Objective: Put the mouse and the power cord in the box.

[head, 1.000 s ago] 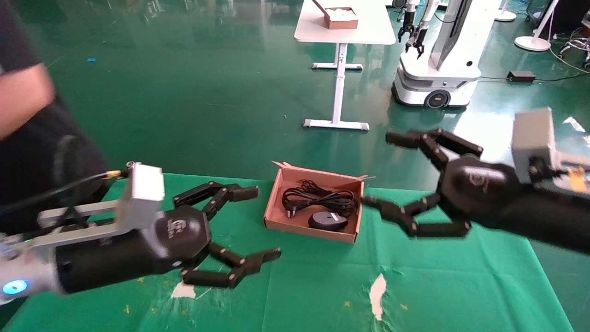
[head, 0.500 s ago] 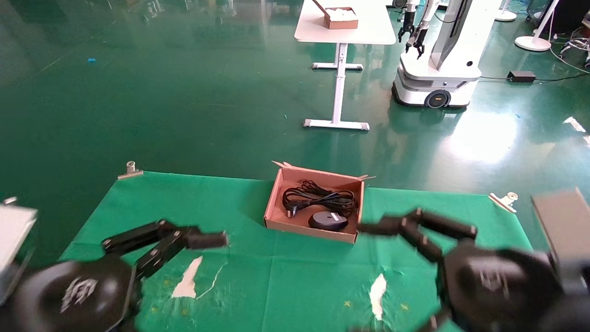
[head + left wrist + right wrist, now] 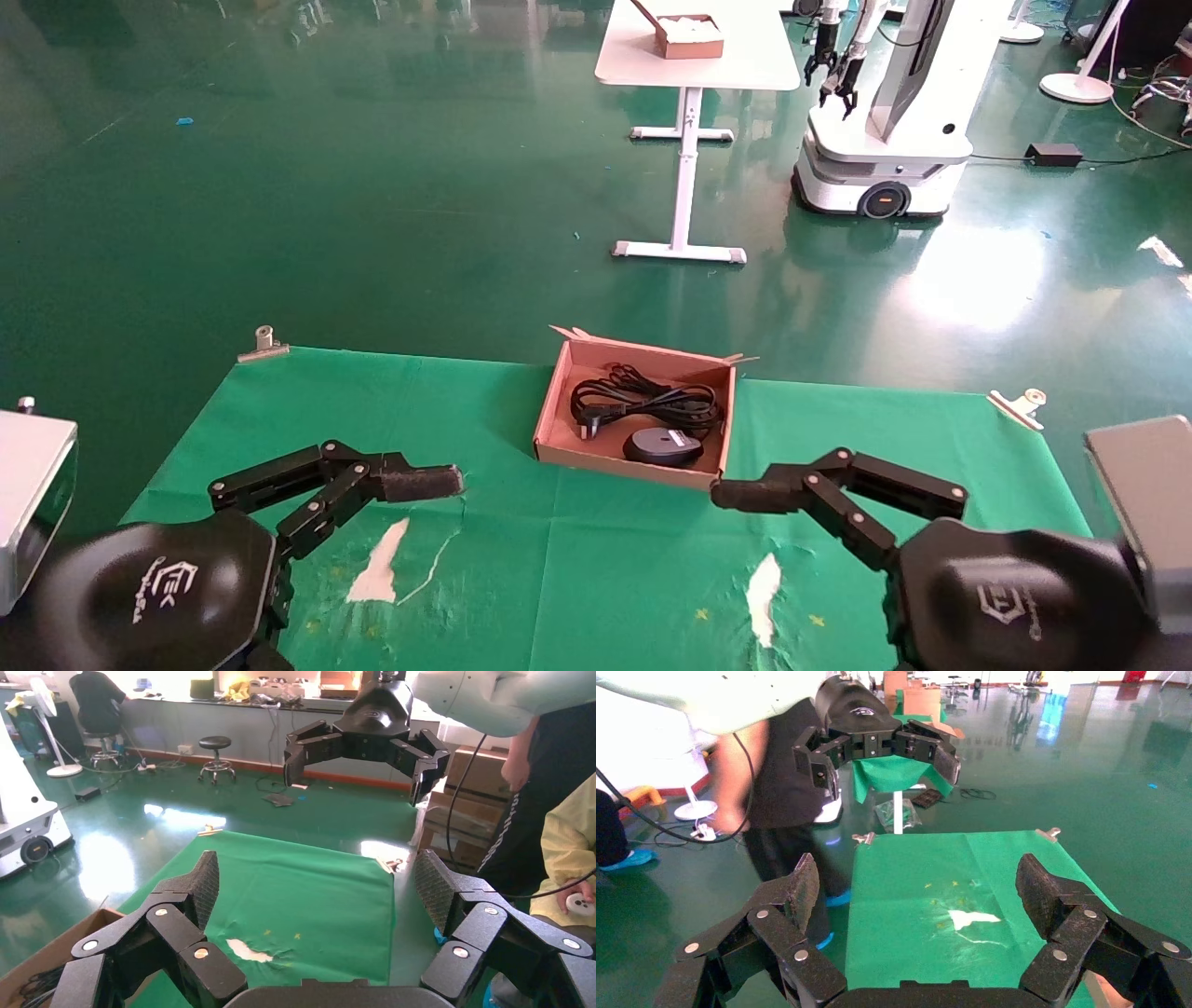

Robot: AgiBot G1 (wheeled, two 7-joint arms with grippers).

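The reddish-brown box (image 3: 624,469) stands at the middle of the green table's far edge. Inside it the black mouse (image 3: 662,446) lies near the front wall, with the looped power cord (image 3: 647,399) behind it. My left gripper (image 3: 320,888) is open and holds nothing; it hangs low at the near left, one finger (image 3: 410,483) pointing inward. My right gripper (image 3: 916,888) is likewise open with nothing in it at the near right, one finger (image 3: 773,492) ending just in front of the box's right front corner. Both are apart from the box.
The green cloth (image 3: 559,596) has white tears (image 3: 377,573) (image 3: 764,587) and is held by corner clips (image 3: 264,343) (image 3: 1020,405). Beyond stand a white table (image 3: 694,61) with a smaller box and another robot (image 3: 885,140). A person (image 3: 555,776) stands beside the table.
Both arms have pulled back from beside the box to the near edge of the table, grippers still open. The person's arm has left the head view. Mouse and cord stay in the box.
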